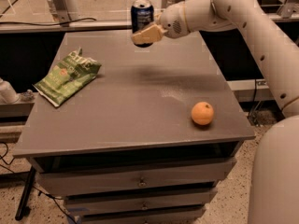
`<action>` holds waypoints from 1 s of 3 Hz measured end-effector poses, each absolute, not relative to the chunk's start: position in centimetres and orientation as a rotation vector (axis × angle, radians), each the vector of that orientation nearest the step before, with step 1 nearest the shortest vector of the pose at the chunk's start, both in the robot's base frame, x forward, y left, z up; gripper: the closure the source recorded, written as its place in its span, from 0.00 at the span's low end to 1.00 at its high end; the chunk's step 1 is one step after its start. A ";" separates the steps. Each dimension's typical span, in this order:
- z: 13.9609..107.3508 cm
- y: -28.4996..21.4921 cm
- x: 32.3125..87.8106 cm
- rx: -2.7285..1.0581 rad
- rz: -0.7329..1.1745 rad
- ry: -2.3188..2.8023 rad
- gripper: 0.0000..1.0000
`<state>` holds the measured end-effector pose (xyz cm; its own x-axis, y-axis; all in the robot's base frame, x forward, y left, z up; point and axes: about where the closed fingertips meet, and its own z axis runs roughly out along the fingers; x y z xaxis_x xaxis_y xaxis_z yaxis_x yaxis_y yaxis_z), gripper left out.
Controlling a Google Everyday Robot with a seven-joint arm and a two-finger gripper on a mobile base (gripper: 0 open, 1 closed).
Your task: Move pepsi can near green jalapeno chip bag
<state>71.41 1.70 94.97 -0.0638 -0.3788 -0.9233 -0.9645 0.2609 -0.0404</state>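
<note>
The pepsi can (141, 14), dark blue with a silver top rim, is held upright in the air above the far middle of the grey table (131, 101). My gripper (145, 34) is shut on the can's lower part, reaching in from the right on the white arm (243, 17). The green jalapeno chip bag (68, 75) lies flat and crinkled near the table's left edge, well to the left of and nearer than the can.
An orange fruit (202, 113) sits near the table's front right corner. The table has drawers below its front edge. A pale bottle-like object (6, 91) stands off the table at the far left. Rails and cables run behind the table.
</note>
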 end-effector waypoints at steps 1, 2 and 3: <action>95.5 2.0 71.0 -1.279 0.798 1.608 1.00; 94.8 2.8 70.9 -1.261 0.822 1.607 1.00; 92.3 5.6 70.7 -1.291 0.854 1.597 1.00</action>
<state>70.72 5.64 92.33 -0.0659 -0.3649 -0.9287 -0.9751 0.2210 -0.0177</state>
